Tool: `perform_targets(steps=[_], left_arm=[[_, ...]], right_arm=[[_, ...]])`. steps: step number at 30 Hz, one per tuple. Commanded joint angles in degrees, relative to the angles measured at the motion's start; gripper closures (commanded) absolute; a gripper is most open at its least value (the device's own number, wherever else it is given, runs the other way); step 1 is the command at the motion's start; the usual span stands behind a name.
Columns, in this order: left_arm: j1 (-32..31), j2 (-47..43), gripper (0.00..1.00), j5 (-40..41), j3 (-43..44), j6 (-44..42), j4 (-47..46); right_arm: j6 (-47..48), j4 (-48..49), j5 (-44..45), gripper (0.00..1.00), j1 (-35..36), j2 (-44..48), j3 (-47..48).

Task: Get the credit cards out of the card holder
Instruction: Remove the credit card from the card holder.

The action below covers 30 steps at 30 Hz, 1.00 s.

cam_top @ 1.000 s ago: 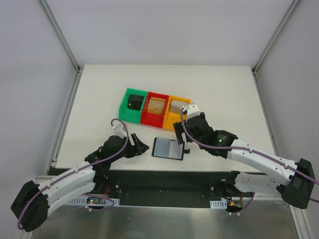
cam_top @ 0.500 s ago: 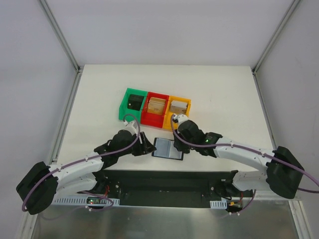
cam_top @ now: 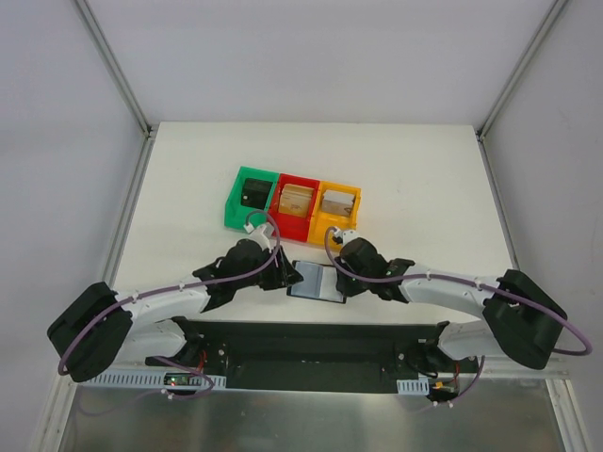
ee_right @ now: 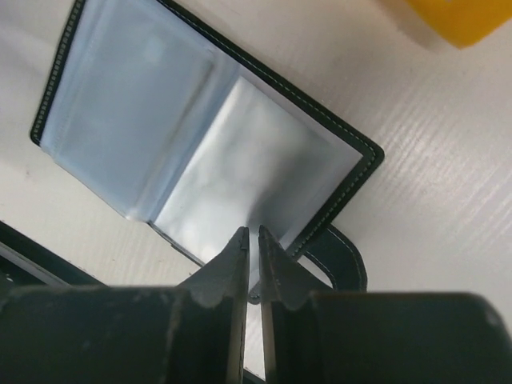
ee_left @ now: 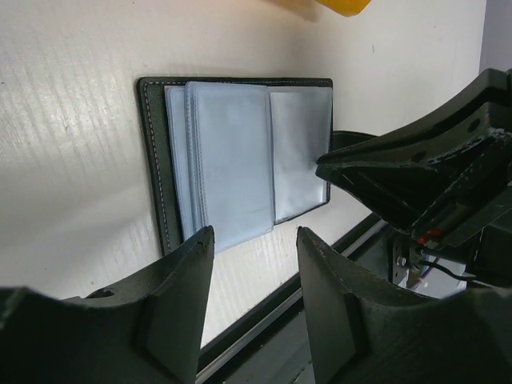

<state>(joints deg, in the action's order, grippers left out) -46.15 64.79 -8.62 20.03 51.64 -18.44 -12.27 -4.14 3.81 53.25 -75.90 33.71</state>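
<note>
The card holder (cam_top: 316,281) lies open near the table's front edge, its black stitched cover up against the table and pale clear sleeves (ee_left: 232,160) showing. No credit cards can be made out in the sleeves. My left gripper (cam_top: 287,275) stands open at the holder's left side, and in the left wrist view (ee_left: 256,236) the holder's lower edge and the table show between its fingers. My right gripper (cam_top: 343,273) is over the holder's right half; in the right wrist view (ee_right: 252,232) its jaws are nearly together, tips on the right-hand sleeve (ee_right: 248,160). Whether a sleeve is pinched does not show.
Behind the holder stand a green bin (cam_top: 236,212), a red bin (cam_top: 287,226) and a yellow bin (cam_top: 325,228), each with something inside. The holder's closing strap (ee_right: 344,260) sticks out at its right edge. The table's front edge (ee_left: 320,276) runs just beside the holder.
Both arms have come in to the holder, left from the left, right from the right. The right gripper has gone from wide open to nearly shut.
</note>
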Motion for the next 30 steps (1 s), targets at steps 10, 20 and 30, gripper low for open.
perform_targets(steps=[10,20,30], left_arm=[[-0.87,6.83,0.48,2.47,5.89,-0.04,-0.90],[-2.89,10.00,0.50,3.79,8.27,-1.01,0.59],[-3.60,11.23,0.50,6.07,7.92,-1.01,2.44]], right_arm=[[-1.00,1.15,1.20,0.83,-0.35,2.69,-3.22],[-1.09,0.80,0.93,0.81,-0.34,1.89,-3.30],[-1.17,0.45,1.02,0.80,-0.34,1.90,-3.39]])
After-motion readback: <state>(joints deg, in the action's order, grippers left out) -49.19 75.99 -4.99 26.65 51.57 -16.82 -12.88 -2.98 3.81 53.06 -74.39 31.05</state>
